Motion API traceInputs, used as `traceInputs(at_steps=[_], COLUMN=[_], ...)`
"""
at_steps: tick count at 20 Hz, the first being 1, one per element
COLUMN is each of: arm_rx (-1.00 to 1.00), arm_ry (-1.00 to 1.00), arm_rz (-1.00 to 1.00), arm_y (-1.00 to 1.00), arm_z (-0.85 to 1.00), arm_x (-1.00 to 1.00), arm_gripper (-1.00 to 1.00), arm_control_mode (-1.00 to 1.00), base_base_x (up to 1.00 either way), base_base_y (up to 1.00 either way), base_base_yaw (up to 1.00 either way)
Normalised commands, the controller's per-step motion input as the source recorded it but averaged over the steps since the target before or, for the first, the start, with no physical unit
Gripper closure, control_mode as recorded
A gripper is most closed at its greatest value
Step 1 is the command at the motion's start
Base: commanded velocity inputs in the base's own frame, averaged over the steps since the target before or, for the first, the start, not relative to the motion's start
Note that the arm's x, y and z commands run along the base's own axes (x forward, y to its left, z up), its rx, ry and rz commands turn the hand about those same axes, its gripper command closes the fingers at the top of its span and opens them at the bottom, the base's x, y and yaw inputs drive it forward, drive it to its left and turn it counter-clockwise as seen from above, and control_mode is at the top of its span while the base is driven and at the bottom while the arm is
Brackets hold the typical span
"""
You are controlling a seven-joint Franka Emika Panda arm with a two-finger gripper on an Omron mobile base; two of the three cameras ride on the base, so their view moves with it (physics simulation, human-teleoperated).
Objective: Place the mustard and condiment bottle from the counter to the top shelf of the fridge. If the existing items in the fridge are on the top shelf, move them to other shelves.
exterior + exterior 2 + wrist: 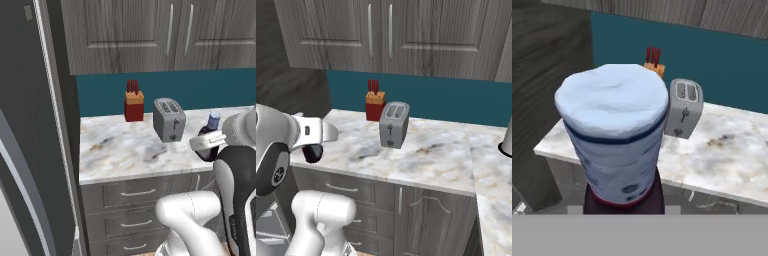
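Observation:
My gripper (210, 142) is shut on the condiment bottle (212, 123), a dark bottle with a pale blue cap. I hold it upright in the air by the front edge of the marbled counter (125, 150). In the hand view the bottle's cap (612, 105) looms close and hides my fingertips. From the right base view its dark body (312, 153) hangs under my white hand. The fridge (30, 150) stands as a tall grey wall at the left. The mustard, the top shelf and the existing items are out of view.
A silver toaster (169, 120) stands mid-counter, with a red knife block (134, 106) behind it against the teal backsplash. Grey drawers (137, 192) run under the counter and grey cabinets (165, 32) hang above. A pale object (506, 140) sits at the far right.

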Motion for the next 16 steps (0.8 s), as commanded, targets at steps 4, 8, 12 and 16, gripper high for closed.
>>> traceInputs(at_steps=[4,8,12,16], arm_rx=[0.07,0.01,0.0,0.0], arm_ry=[-0.06,-0.03,0.0,0.0], arm_rz=[0.0,0.0,0.0,0.0], arm_y=[0.0,0.0,0.0,0.0], arm_z=[0.0,0.0,0.0,0.0], arm_x=[-0.43,-0.21,0.0,0.0], arm_gripper=[1.0,1.0,1.0,1.0], arm_control_mode=[-1.0,1.0,1.0,1.0], base_base_x=[0.0,-0.75,-1.0,-1.0], base_base_y=[0.0,0.0,0.03,0.66], base_base_yaw=[0.0,0.0,0.0,0.04])
